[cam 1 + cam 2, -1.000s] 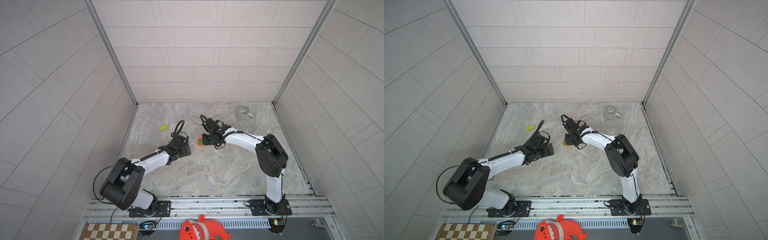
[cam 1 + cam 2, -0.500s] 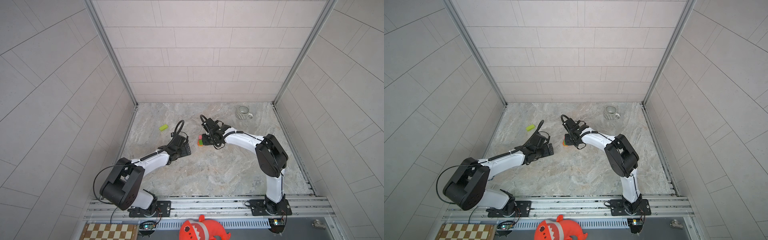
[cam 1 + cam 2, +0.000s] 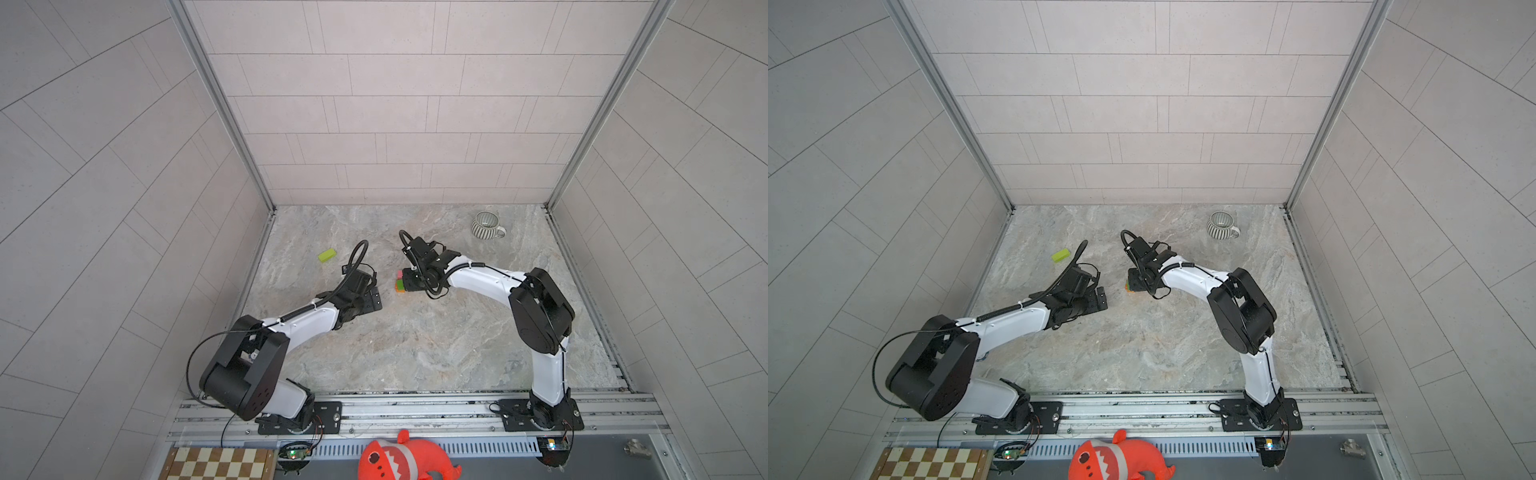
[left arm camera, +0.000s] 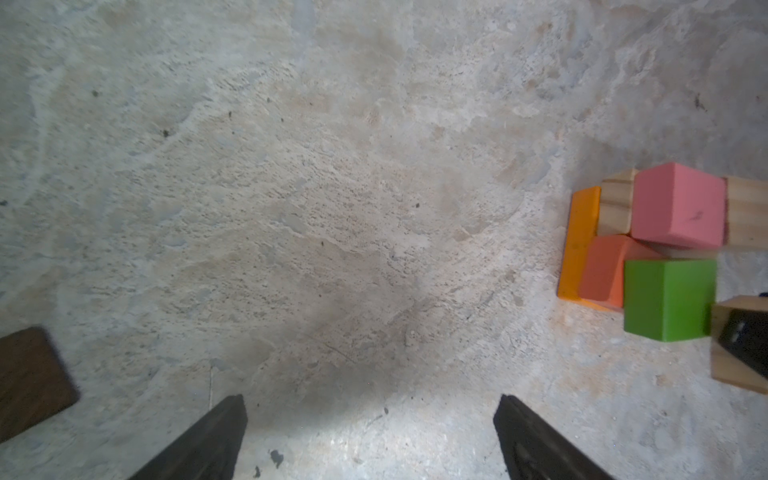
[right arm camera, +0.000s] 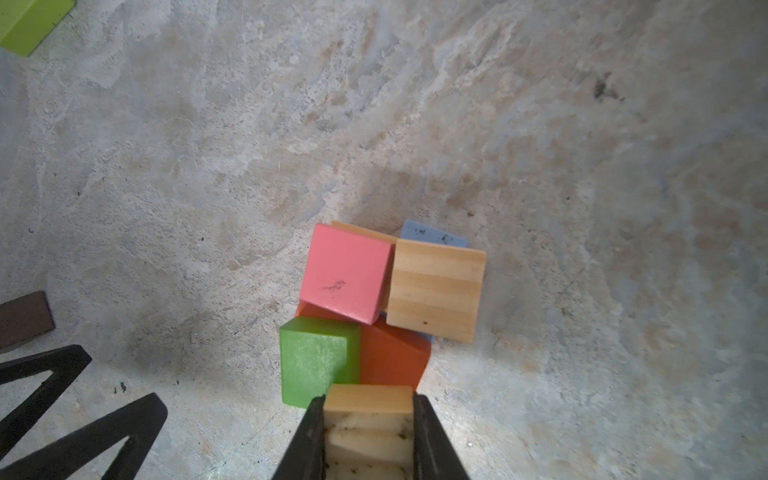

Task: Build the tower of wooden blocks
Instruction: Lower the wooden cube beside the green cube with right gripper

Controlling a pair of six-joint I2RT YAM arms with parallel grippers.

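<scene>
The wood block tower (image 3: 400, 284) is a low cluster mid-table (image 3: 415, 340), its pink block (image 5: 347, 274) next to a green block (image 5: 313, 359). The right gripper (image 5: 368, 403) is clamped on a tan block (image 5: 368, 394) just beside the green one; the left gripper (image 4: 370, 401) hangs nearby, jaws wide apart

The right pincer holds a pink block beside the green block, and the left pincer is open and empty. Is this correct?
No. The right wrist view shows the right pincer holding a tan block, not a pink one, beside the green block; the left pincer is open and empty.
</scene>
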